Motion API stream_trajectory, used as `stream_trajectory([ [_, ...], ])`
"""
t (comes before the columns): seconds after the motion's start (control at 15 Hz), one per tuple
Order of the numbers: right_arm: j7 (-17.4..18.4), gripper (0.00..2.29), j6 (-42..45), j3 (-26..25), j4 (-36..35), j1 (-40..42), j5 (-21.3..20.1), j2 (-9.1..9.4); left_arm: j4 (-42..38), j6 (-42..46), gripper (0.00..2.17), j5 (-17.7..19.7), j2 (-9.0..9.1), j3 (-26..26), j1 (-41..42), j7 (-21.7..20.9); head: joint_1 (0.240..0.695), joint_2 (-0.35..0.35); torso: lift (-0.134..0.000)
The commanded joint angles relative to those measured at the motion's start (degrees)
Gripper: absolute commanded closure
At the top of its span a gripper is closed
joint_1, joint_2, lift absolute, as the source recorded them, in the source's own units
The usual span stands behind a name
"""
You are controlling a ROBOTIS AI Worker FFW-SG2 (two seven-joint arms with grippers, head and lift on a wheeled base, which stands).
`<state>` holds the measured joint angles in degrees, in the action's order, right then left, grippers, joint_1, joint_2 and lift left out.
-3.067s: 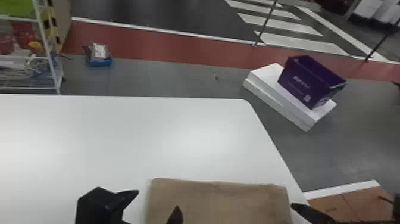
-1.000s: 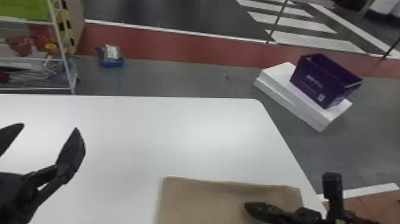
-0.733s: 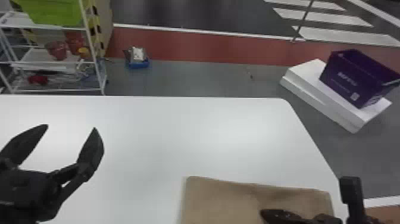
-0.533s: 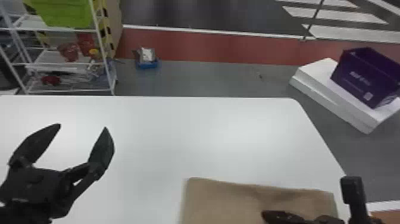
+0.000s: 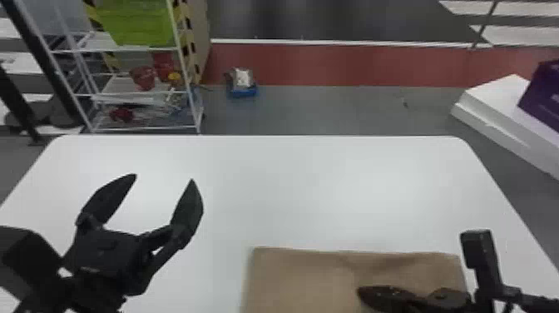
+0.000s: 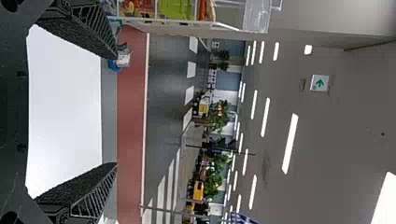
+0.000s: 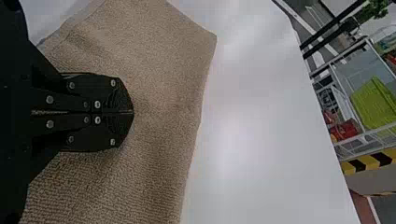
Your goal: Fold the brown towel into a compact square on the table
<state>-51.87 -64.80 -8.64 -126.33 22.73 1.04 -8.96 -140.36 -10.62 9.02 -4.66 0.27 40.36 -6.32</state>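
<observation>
The brown towel (image 5: 303,279) lies on the white table near the front, its far edge roughly straight and slight creases on its right half. Over that right half is my right gripper (image 5: 361,291), coming in from the right. In the right wrist view, the right gripper (image 7: 132,112) has both fingers pressed together above the towel (image 7: 159,60), with no cloth visible between them. My left gripper (image 5: 163,177) is over bare table, left of the towel, fingers spread wide. The left wrist view shows the left gripper (image 6: 116,110) with nothing between its fingers.
The white table (image 5: 324,187) extends beyond the towel to its rounded far corners. Past it on the floor stand a wire shelf (image 5: 145,93) with a green bin, a small blue item (image 5: 242,85), and a purple crate (image 5: 542,98) on white boards.
The head view has swung left. My left gripper has moved left from the towel's left side and now shows fully, open. The right gripper has gone from the towel's right edge to over it.
</observation>
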Motion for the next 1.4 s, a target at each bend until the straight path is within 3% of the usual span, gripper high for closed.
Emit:
stream_trajectory([
  [0.0, 0.89, 2.13, -0.73, 3.19, 0.21, -1.55, -0.33, 0.26, 0.00, -0.06, 0.08, 0.12, 0.00, 0.17, -0.10, -0.01, 0.695, 0.019, -0.124],
  [0.47, 4.06, 2.13, -4.77, 9.96, 0.38, -5.24, -0.68, 1.84, 0.88, -0.42, 0.08, 0.39, 0.00, 0.70, -0.81, -0.19, 0.695, 0.126, -0.124],
  [0.67, 3.70, 2.13, -4.77, 7.14, -1.81, -4.36, 0.81, 1.84, 1.06, -0.77, 0.08, 0.30, -0.09, 0.88, -1.07, -0.19, 0.695, 0.152, -0.124],
  [0.93, 2.82, 2.07, -1.96, 1.61, -4.19, -2.25, 5.29, 1.84, 0.97, -2.35, 0.08, 0.12, 0.00, 0.17, -1.69, -0.19, 0.695, 0.128, -0.124],
  [1.0, 2.82, 1.84, 1.73, -0.77, -4.72, -1.02, 7.31, 1.84, 0.88, -2.52, 0.08, -0.05, 0.00, -0.09, -1.69, -0.10, 0.695, 0.120, -0.124],
  [1.07, 2.82, 1.46, 7.53, -3.67, -4.72, 0.56, 8.90, 2.01, 0.88, -2.88, 0.08, -0.05, 0.00, -0.35, -1.42, -0.10, 0.695, 0.110, -0.124],
  [1.13, 2.74, 0.69, 14.91, -7.27, -4.45, 1.96, 10.92, 2.54, 0.97, -2.88, 0.08, 0.04, 0.09, -0.53, -1.16, -0.01, 0.695, 0.081, -0.124],
  [1.2, 2.65, 0.14, 19.13, -10.26, -3.31, 2.84, 12.59, 2.63, 0.97, -2.88, 0.08, -0.05, 0.09, -0.79, -0.81, 0.43, 0.695, 0.060, -0.124],
  [1.27, 2.03, 0.00, 22.30, -13.51, -1.81, 3.19, 13.82, 2.63, 0.97, -2.88, 0.08, -0.14, 0.09, -1.06, -0.28, 1.04, 0.695, 0.034, -0.124],
  [1.33, 1.33, 0.00, 24.40, -16.76, -0.58, 3.72, 14.96, 2.72, 0.71, -3.23, 0.08, -0.58, 0.09, -1.85, 0.42, 2.27, 0.695, 0.004, -0.124],
])
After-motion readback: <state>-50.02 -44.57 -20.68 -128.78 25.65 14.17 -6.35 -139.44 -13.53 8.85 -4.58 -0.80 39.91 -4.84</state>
